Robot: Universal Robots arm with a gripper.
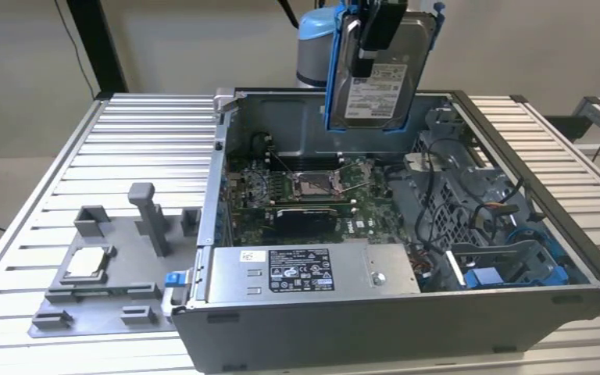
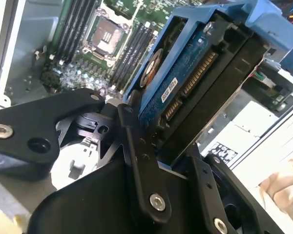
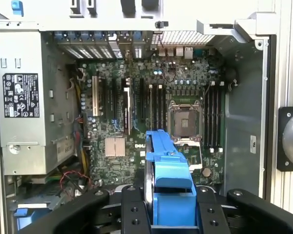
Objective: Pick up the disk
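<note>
Hanging upright above the far wall of the open computer case [image 1: 405, 312], the disk [image 1: 381, 90] is pinched in the gripper [image 1: 373, 47], whose black fingers [image 1: 378, 31] press against its two flat faces from above. In the exterior view its white label faces the camera and the blue frame [image 1: 333, 70] runs down its sides; it is clear of the case and touches nothing but the fingers. In the second wrist view the disk [image 2: 185, 83] shows its blue circuit-board underside and connector edge, with the black fingers [image 2: 136, 156] clamped on either side of it. In the first wrist view the blue frame [image 3: 168, 170] stands edge-on between the two fingers [image 3: 132, 209], with the motherboard [image 3: 151, 112] below it. The case stands on a slatted metal table [image 1: 133, 133], toward the edge on the exterior view's right. Inside it the empty processor socket [image 1: 314, 183] sits near the middle of the board, the grey power supply [image 1: 311, 269] with its stickers lies along the near wall, and a blue drive bay [image 1: 519, 266] occupies the near corner on the exterior view's right. On the table by the edge on the exterior view's left rests a grey fixture tray [image 1: 112, 273] holding a small square silver chip [image 1: 87, 262].
</note>
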